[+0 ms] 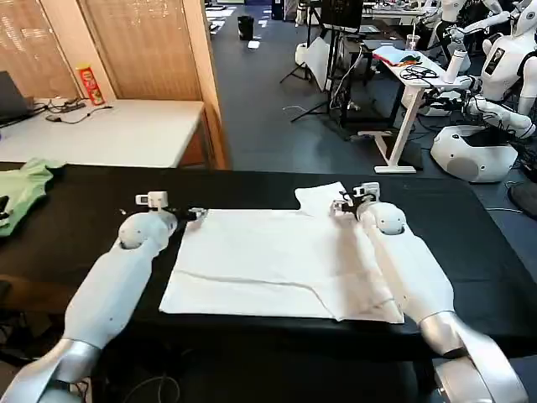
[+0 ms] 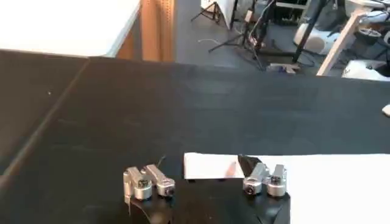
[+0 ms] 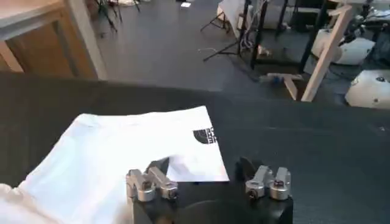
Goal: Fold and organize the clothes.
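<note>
The clothes, a white T-shirt (image 1: 277, 260), lie spread flat on the black table (image 1: 470, 243), with one sleeve (image 1: 323, 197) sticking out at the far right. A small black print (image 3: 204, 135) shows on that sleeve's hem. My left gripper (image 1: 195, 215) hovers low at the shirt's far left corner (image 2: 207, 165); it is open, the corner's edge lying just beyond its spread fingertips. My right gripper (image 1: 342, 204) sits at the sleeve, also open, with the sleeve's hem (image 3: 183, 164) just ahead of its fingers. In both wrist views the left gripper (image 2: 207, 184) and right gripper (image 3: 208, 185) hold nothing.
A light green garment (image 1: 21, 189) lies at the table's left end. Behind stands a white table (image 1: 109, 130) with a red can (image 1: 90, 84). A white desk (image 1: 411, 75) and other robots (image 1: 487, 126) stand on the floor at far right.
</note>
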Motion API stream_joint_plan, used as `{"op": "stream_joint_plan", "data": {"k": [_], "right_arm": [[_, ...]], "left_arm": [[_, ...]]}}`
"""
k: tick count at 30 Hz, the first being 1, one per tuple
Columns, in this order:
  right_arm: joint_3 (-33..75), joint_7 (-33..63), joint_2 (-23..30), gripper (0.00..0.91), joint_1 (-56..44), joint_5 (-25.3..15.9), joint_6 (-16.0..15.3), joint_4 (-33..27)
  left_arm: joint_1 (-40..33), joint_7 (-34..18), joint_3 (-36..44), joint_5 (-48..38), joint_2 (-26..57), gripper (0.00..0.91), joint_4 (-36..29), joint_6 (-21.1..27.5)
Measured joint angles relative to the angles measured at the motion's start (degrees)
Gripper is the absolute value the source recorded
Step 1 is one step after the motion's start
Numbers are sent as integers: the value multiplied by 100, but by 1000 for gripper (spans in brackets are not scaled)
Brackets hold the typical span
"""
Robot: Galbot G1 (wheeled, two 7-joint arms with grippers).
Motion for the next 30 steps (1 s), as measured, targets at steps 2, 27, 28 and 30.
{"op": "stream_joint_plan", "data": {"k": [2, 27, 28, 30], "right_arm": [[12, -4, 10, 68, -26, -18, 4, 2], [585, -233, -1441, 59, -1480, 782, 598, 2769], [624, -220, -1557, 59, -1638, 784, 522, 2979], [722, -176, -1756, 59, -1925, 783, 352, 3322]], "left_arm": [[-7, 21, -20, 88, -33, 166, 65, -41], [978, 76, -580, -182, 723, 88, -1968, -125], [1092, 76, -629, -205, 812, 88, -2172, -119], [1367, 55, -737, -228, 990, 88, -2571, -101]]}}
